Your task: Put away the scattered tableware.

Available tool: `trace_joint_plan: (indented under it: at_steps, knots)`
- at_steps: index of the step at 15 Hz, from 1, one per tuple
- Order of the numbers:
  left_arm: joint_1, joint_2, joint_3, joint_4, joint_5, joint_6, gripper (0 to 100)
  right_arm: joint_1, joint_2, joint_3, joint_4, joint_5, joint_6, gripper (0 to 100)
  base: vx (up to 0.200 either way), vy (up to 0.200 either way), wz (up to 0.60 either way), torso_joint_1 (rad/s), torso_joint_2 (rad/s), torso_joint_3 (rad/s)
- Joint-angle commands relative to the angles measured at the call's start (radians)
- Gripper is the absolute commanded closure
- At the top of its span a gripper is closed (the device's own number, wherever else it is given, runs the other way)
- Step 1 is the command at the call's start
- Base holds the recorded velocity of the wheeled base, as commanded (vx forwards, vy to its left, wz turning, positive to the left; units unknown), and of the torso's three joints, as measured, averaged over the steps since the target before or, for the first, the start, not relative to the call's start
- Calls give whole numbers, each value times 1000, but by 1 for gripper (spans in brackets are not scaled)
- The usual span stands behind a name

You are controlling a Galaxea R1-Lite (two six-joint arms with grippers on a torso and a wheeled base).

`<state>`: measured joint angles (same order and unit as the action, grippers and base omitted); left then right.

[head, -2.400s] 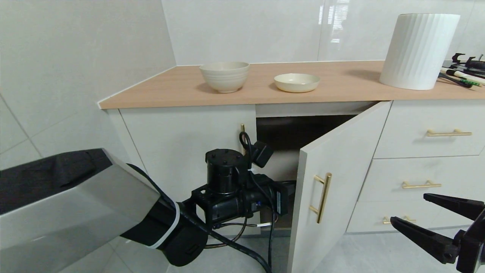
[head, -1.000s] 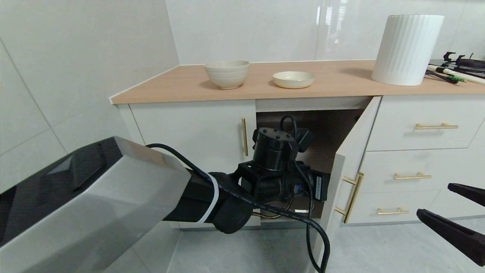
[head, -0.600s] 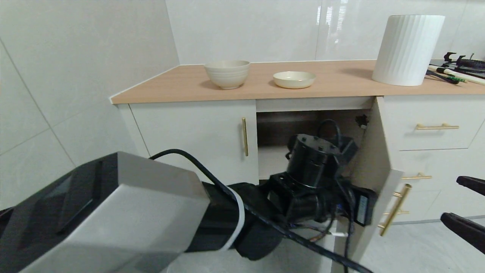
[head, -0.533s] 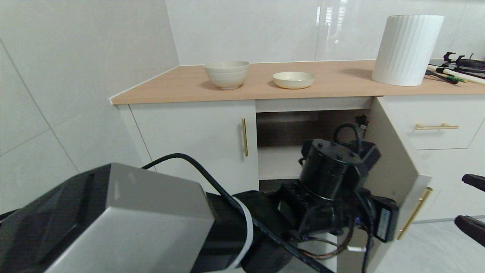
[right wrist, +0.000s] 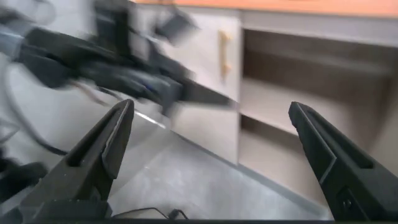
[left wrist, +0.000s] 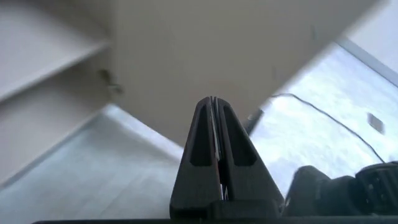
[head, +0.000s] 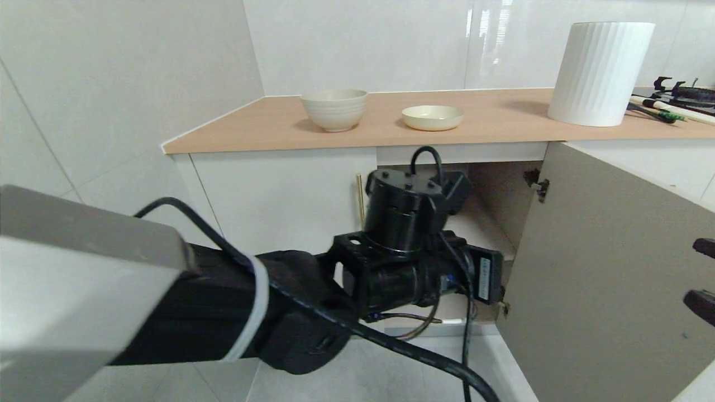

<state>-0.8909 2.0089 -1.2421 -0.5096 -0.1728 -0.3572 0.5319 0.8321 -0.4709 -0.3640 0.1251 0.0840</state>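
Note:
A beige ribbed bowl [head: 334, 109] and a shallow cream dish [head: 432, 118] stand on the wooden countertop [head: 268, 131]. Below them the cabinet's right door [head: 603, 268] is swung wide open, its inner face showing. My left arm's wrist [head: 413, 251] hangs in front of the open compartment. In the left wrist view my left gripper [left wrist: 212, 101] is shut with nothing in it, pointing at the door's [left wrist: 205, 50] inner face. My right gripper [head: 702, 273] is at the far right in front of the door's inner face, open and empty [right wrist: 211, 118].
A tall white ribbed container [head: 600, 72] and some utensils [head: 670, 109] sit at the counter's right end. The closed left door [head: 279, 201] has a gold handle [head: 359, 192]. Inside the cabinet a shelf [head: 480, 229] is bare. The tiled wall [head: 111, 111] closes the left side.
The cabinet door has swung from partly open to wide open, with my left arm sweeping right against it and then drawing back left. My right gripper has slid toward the right edge.

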Motion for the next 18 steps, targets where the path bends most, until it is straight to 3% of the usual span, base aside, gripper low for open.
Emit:
trace_joint_plan:
  at_steps: [1, 4, 6, 10, 14, 15, 17, 18]
  knots:
    - [165, -269, 213, 3, -1, 4, 100, -58, 237, -91, 17, -41, 0, 0, 0, 0, 0, 0, 0, 0]
    - [337, -469, 415, 20, -2, 11, 100, -87, 458, -221, -19, -39, 3, 0, 0, 0, 0, 0, 0, 0]
    - [405, -570, 513, 34, -8, 11, 100, -87, 522, -241, -23, -41, 3, 0, 0, 0, 0, 0, 0, 0]
    - [425, -670, 616, 36, -11, 14, 100, -89, 521, -239, -16, -67, 22, 0, 0, 0, 0, 0, 0, 0]
    - [425, -667, 612, 89, -11, 73, 100, -87, 513, -239, -15, -139, 29, 0, 0, 0, 0, 0, 0, 0]
    - [425, -665, 609, 105, -13, 95, 0, -87, 509, -239, -15, -140, 29, 0, 0, 0, 0, 0, 0, 0]
    - [425, -674, 625, 98, -28, 112, 0, -87, 510, -239, -15, -140, 29, 0, 0, 0, 0, 0, 0, 0]
    - [426, -682, 625, 98, -54, 139, 0, -87, 513, -239, -15, -142, 29, 0, 0, 0, 0, 0, 0, 0]
